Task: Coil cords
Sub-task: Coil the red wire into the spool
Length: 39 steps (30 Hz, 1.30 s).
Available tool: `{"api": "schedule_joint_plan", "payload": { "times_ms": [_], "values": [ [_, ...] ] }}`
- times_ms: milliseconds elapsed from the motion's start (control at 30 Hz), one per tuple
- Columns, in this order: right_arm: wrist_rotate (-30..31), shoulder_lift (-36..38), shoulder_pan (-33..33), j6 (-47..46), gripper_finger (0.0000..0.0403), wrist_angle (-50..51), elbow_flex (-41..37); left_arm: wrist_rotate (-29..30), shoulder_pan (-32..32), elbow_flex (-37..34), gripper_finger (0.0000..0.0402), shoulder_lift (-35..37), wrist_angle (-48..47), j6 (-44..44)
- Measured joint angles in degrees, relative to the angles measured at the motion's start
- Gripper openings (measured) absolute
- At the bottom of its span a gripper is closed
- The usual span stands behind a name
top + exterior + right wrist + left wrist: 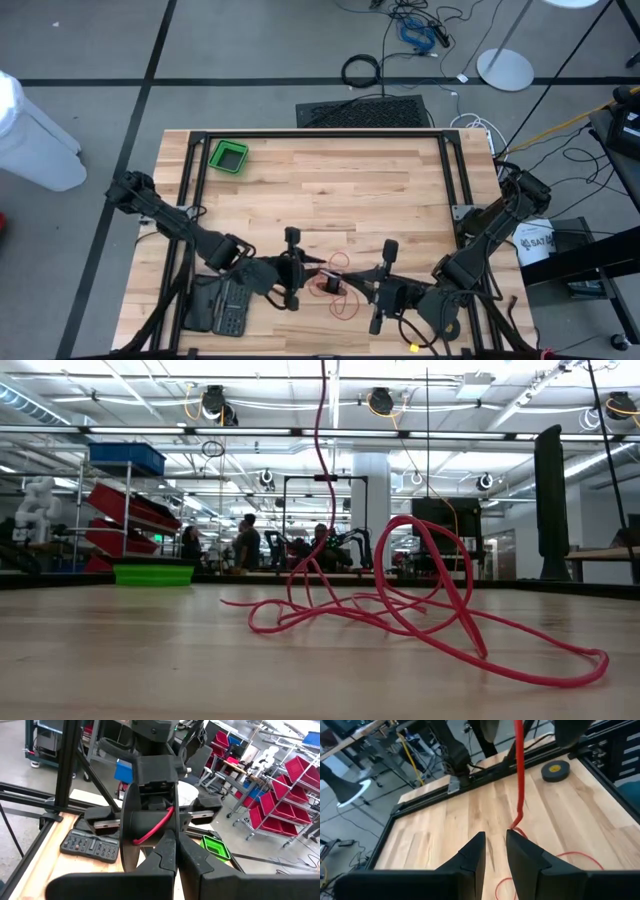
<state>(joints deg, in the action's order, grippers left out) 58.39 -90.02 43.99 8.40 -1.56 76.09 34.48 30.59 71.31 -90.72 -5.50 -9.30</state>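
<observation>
Left gripper [291,268] stood over the table's near middle, its fingers [470,860] parted by a narrow gap with nothing between them; in the left wrist view the red cord [519,775] hung slack just beyond the tips, not touching them. Right gripper [384,283] faced it from the other side, fingers [167,855] clenched together. Directly in front of them, in the right wrist view, a strand of cord [152,832] crossed the dark core of a spool — whether the shut fingers pinched it could not be told.

Between the two grippers the spool [330,283] showed from above as a small dark shape with thin red loops spilling onto the wood [330,190] beside it. At table height those loops [420,595] lay slack and tangled on the surface, one strand rising straight up out of view.

Farther out: a green bin [229,157] at the far left corner, a black tape ring [555,770] near the frame, and a dark keypad [90,847] beside the left arm.
</observation>
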Motion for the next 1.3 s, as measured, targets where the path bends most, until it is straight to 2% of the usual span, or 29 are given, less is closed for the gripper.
{"api": "schedule_joint_plan", "payload": {
  "times_ms": [133, 267, 467, 633, 800, 1167, 1300],
  "values": [
    [0.02, 0.0, 0.0, 0.19, 0.0, 0.02, 0.0, 0.27, 0.92, 0.0, 0.0084, 0.11, -2.65, -0.01],
    [0.04, 0.0, 0.13, 0.22, 0.0, 0.09, 0.0, 3.2, 3.27, -0.04, 0.0084, 1.73, -6.42, 0.05],
    [0.02, -0.02, 0.24, 0.44, 0.0, 0.08, 0.0, 3.28, 5.97, -0.04, 0.0083, 3.82, -4.53, 5.19],
    [0.22, -0.02, 0.26, 0.4, 0.0, 0.05, 0.0, 3.28, 5.5, -0.04, 0.0083, 3.39, -2.66, 6.66],
    [0.55, -0.02, 0.35, 0.6, 0.0, 0.01, 0.0, 3.72, 4.66, -0.04, 0.0083, 1.01, -4.72, 17.98],
    [0.55, -0.02, 0.81, 0.77, 0.0, -0.31, 0.0, 19.14, 8.67, -0.03, 0.0083, -11.44, 3.07, 23.74],
    [0.52, -0.02, 0.84, 0.81, 0.0, -0.31, 0.0, 28.84, 10.93, -0.04, 0.0083, -16.57, 7.48, 21.27]
  ]
}}
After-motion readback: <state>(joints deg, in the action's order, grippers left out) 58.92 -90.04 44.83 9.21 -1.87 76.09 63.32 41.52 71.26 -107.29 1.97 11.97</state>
